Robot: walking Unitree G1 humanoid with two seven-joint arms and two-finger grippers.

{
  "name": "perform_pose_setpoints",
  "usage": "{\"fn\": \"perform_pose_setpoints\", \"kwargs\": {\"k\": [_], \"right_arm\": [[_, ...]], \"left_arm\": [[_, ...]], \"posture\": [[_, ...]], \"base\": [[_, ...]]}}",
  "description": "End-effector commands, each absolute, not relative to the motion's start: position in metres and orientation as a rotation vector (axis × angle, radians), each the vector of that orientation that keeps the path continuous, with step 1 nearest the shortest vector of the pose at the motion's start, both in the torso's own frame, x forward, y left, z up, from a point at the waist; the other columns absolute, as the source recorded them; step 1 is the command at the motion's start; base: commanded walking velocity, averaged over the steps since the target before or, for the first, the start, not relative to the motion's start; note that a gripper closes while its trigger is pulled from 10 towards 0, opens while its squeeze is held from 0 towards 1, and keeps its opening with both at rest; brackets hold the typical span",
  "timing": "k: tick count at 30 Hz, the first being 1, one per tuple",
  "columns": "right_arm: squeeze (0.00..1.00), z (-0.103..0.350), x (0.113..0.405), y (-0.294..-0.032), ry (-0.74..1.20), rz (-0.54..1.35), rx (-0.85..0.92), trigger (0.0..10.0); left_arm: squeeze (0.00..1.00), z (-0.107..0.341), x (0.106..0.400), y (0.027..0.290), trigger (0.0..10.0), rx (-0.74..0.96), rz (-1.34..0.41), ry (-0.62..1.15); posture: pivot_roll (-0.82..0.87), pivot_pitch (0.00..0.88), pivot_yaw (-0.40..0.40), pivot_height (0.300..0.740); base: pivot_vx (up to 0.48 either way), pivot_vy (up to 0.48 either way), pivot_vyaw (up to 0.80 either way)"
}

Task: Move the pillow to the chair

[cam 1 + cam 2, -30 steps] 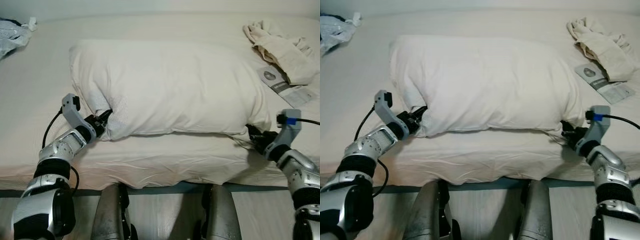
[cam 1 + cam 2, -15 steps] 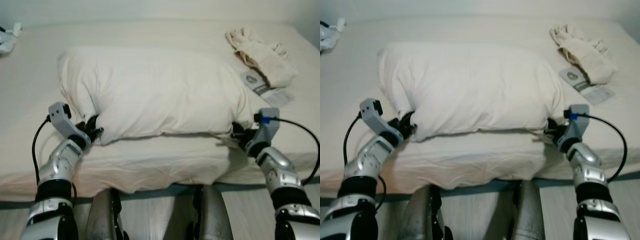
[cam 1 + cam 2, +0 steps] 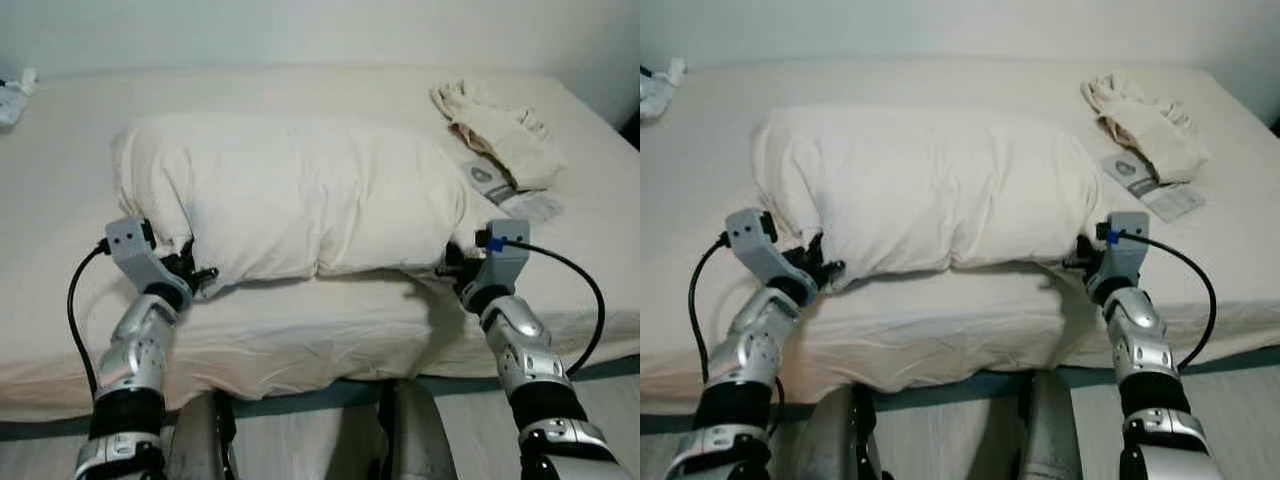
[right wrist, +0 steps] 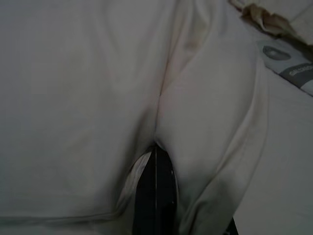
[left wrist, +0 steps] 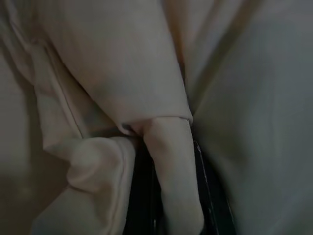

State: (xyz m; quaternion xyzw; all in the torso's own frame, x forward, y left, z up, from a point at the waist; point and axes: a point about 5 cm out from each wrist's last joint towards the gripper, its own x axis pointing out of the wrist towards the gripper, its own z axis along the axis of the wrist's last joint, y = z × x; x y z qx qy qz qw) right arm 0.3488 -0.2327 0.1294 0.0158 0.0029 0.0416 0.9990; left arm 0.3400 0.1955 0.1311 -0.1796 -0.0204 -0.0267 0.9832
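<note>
Pillow (image 3: 300, 195) long axis left-right on bed (image 3: 330, 320), ends pinched by both fingers.

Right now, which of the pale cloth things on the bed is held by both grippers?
The big white pillow: left gripper and right gripper pinch its corners. The crumpled cloth lies untouched.

— What colour is the pillow (image 3: 300, 195)?
— Plain cream, no pattern — much like the bed sheet (image 3: 330, 320) under it.
— And the rest?
— Crumpled beige cloth (image 3: 495, 135), a grey-and-white packet (image 3: 500, 190), silver arms with black fingers (image 4: 155, 196).
</note>
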Motion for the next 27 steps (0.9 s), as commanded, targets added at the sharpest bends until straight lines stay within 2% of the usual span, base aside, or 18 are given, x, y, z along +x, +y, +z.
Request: {"fn": "perform_pose_setpoints", "kwargs": {"k": [1,8,27], "right_arm": [[0.00,0.130,0.348,-0.221,-0.026,0.116,0.042,10.0],[0.00,0.129,0.346,-0.212,-0.047,0.116,0.049,10.0],[0.00,0.130,0.346,-0.212,-0.058,0.082,0.060,10.0]], "left_arm": [[0.00,0.128,0.338,0.174,10.0,-0.311,-0.112,-0.043],[0.00,0.126,0.329,0.171,10.0,-0.229,-0.095,-0.086],[0.00,0.130,0.329,0.164,10.0,-0.224,-0.091,-0.129]], "posture": [[-0.01,0.113,-0.017,0.536],[0.00,0.095,-0.014,0.550],[0.00,0.066,-0.010,0.620]], "base": [[0.000,0.000,0.00],[0.000,0.000,0.00],[0.000,0.000,0.00]]}}
